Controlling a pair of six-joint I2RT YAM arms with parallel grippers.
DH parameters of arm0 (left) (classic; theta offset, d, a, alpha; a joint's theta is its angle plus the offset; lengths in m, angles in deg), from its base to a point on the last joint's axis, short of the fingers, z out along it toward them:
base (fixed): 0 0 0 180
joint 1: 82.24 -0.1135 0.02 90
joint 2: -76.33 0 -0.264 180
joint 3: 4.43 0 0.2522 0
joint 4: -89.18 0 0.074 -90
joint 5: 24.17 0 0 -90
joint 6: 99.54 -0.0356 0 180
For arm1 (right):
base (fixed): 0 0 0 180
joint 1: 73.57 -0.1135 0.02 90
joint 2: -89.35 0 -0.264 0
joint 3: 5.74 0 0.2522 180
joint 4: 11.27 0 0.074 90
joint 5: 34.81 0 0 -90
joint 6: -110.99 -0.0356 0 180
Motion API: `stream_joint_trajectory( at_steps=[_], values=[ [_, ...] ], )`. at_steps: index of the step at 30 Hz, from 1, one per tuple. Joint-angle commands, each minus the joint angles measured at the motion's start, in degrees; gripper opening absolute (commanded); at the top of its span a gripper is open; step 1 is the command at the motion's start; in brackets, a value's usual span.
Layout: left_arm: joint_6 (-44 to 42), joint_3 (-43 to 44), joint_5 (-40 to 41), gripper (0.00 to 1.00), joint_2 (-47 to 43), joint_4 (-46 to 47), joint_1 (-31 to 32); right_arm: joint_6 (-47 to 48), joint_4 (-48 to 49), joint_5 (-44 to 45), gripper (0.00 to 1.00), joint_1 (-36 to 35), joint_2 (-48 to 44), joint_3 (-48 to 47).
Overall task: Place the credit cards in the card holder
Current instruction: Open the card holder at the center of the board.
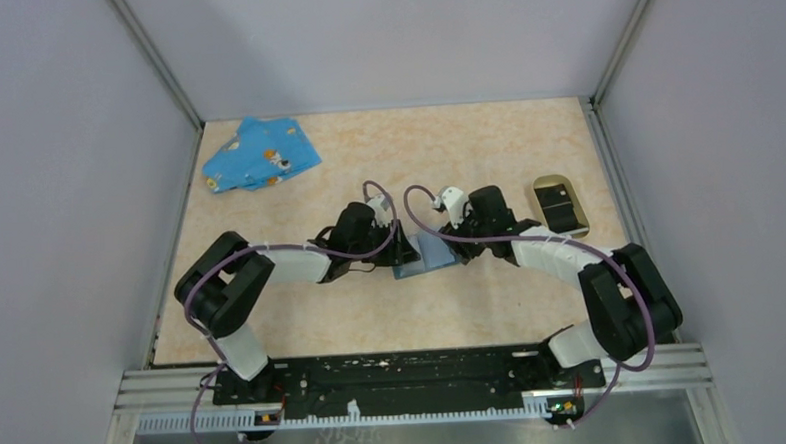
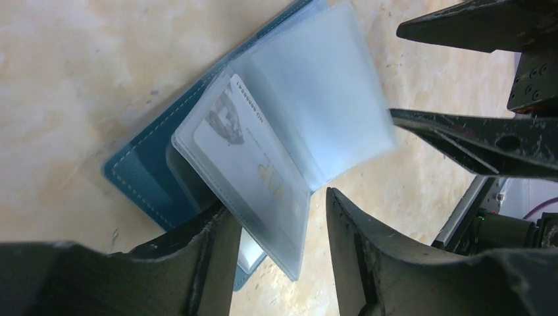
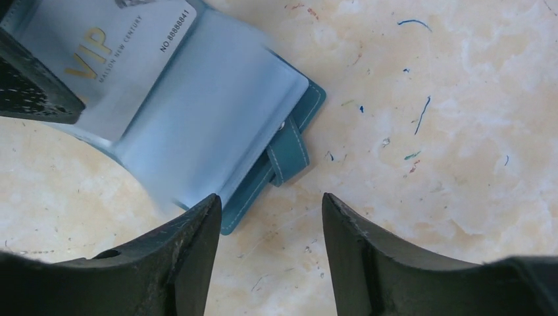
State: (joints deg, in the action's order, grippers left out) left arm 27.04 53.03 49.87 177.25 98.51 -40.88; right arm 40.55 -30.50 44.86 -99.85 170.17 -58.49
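Fingers on my left gripper (image 2: 273,201) stood partly apart. The lower corner of a clear sleeve lay in the gap between them. The sleeve ran along the inner face of one finger, and I saw open space between it and the other finger, so nothing was pinched.

The right gripper (image 3: 270,204) also had its fingers apart, with only bare table (image 1: 466,149) between them. Its left fingertip hung just over the near edge of the blue case (image 1: 425,253).

The case lay opened flat at the middle of the table, between the two grippers. Its clear sleeves (image 2: 329,85) were fanned up off the cover, and its small strap (image 3: 289,148) stuck out on the right gripper's side.

One pale card (image 3: 125,39) sat inside a sleeve, with "VIP" in gold letters and a printed number along its edge. In the left wrist view that same sleeve was the one reaching down between my left fingers. I could not tell whether the other sleeves held cards, as they were blurred.

A tray sat on the table to the right of the right gripper, apart from the case and close to the right wall. I could see its tan oval rim and dark inside from above, but I could not make out what it held.

A blue patterned cloth (image 1: 261,155) lay crumpled at the far left corner, well away from both arms.
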Motion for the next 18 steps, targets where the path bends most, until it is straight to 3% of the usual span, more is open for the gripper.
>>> stream_joint_trajectory(
  at_steps=[1,9,14,18],
  values=[
    [-2.16,-1.71,4.09,0.57,-4.18,-5.78,-0.21,-2.44,-0.35,-3.12,0.55,1.28,1.02,-3.17],
    [-4.67,-2.37,5.24,0.62,-7.18,-8.04,-0.24,-4.54,-2.23,-6.6,0.51,1.97,3.31,-5.03],
    [-5.46,-0.21,5.8,0.46,-4.71,-10.29,-0.23,-4.01,-2.18,-9.66,0.52,2.29,-0.19,-5.0],
    [-7.37,0.67,10.22,0.45,-6.71,-14.06,-0.22,-3.2,-2.44,-12.76,0.55,4.45,-3.07,-4.63]
  ],
)
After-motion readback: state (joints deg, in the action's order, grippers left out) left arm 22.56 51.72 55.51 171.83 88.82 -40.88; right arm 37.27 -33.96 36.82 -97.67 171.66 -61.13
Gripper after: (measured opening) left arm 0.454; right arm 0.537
